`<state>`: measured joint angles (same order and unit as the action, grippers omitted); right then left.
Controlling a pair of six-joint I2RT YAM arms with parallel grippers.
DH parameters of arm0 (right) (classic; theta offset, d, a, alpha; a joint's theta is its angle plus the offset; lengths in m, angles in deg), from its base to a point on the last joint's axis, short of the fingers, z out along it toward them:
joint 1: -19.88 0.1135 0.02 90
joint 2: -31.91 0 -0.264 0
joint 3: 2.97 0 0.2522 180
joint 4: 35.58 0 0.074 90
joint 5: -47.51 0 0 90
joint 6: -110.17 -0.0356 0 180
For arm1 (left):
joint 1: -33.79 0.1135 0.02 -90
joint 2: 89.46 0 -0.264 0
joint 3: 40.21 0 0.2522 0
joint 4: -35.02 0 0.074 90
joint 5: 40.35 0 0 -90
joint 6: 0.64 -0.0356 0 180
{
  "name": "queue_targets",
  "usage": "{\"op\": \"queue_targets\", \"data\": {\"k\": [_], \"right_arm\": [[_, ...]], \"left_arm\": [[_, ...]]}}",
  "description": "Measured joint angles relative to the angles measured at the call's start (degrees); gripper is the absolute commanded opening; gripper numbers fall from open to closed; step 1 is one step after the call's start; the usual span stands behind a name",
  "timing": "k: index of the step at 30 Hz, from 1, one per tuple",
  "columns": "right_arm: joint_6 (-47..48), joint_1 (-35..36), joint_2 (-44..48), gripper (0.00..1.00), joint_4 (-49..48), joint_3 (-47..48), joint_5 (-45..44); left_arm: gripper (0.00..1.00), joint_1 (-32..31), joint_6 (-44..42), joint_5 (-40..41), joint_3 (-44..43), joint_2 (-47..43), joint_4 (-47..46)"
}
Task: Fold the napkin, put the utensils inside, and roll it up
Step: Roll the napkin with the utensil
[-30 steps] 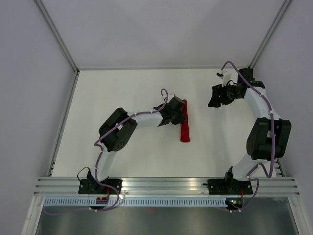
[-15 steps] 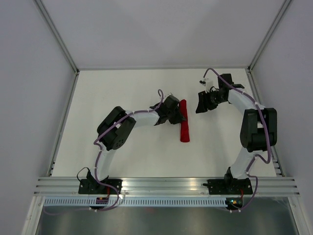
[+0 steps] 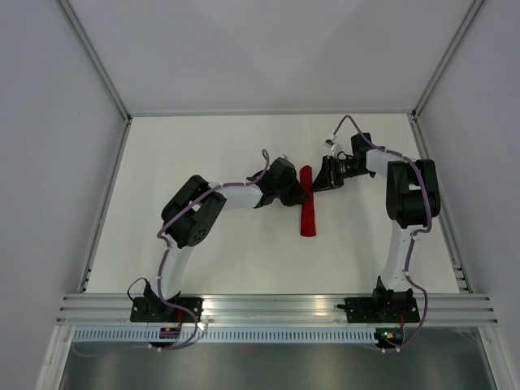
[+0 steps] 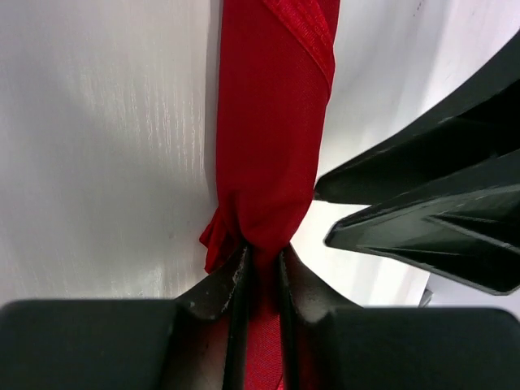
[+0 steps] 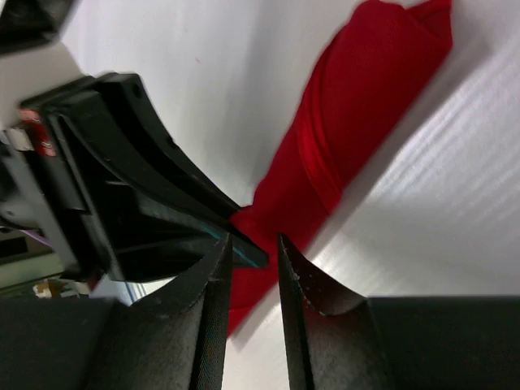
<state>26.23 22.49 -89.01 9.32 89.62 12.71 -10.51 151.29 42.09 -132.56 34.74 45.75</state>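
Note:
The napkin (image 3: 306, 207) is a narrow deep-red roll lying lengthwise on the white table (image 3: 203, 146) at its middle. My left gripper (image 3: 296, 189) is shut on the roll's middle; in the left wrist view the red cloth (image 4: 272, 122) is pinched between its fingers (image 4: 262, 252). My right gripper (image 3: 320, 182) is just right of the roll, jaws a narrow gap apart with nothing between them (image 5: 250, 244). The roll (image 5: 357, 122) lies just beyond its tips. No utensils show.
The right gripper's black fingers (image 4: 422, 195) fill the right of the left wrist view, close to the roll. The left gripper's body (image 5: 122, 179) fills the left of the right wrist view. Walls and a metal frame (image 3: 106, 85) bound the table.
My right arm has swung left from the table's far right to beside the napkin. My left gripper has stayed on the napkin, barely moving.

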Motion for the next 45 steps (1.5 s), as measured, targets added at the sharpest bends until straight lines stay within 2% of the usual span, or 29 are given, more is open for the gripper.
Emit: {"op": "queue_targets", "data": {"k": [7,13,16,19,20,23,26,45], "right_arm": [[-10.84,0.02,-0.17,0.31,-10.8,-0.04,6.12],[-14.4,0.7,-2.69,0.27,-14.95,-0.04,6.84],[-14.78,1.44,-4.31,0.24,-15.23,-0.04,6.36],[-14.78,1.97,-5.18,0.23,-14.93,0.15,5.77],[-14.67,2.1,-5.18,0.23,-14.78,0.31,5.33],[-14.27,2.34,-5.18,0.23,-14.43,0.61,4.13],[-13.75,2.45,-5.18,0.23,-14.16,0.68,3.13],[-10.03,3.67,-5.16,0.24,-10.49,2.14,2.34]], "left_arm": [[0.02,0.52,0.0,-2.6,0.17,0.7,-1.92],[0.03,0.81,0.0,-3.96,0.22,1.01,-2.6],[0.09,0.94,0.0,-4.61,0.24,1.18,-2.95],[0.21,0.94,0.0,-5.11,0.31,1.31,-3.28],[0.28,0.94,0.0,-5.14,0.46,1.31,-3.45],[0.38,0.98,-0.02,-5.16,1.38,1.18,-4.74],[0.44,0.98,-0.04,-5.09,2.69,0.42,-6.27],[0.47,0.37,-2.78,-1.62,7.15,-3.87,-5.57]]}}
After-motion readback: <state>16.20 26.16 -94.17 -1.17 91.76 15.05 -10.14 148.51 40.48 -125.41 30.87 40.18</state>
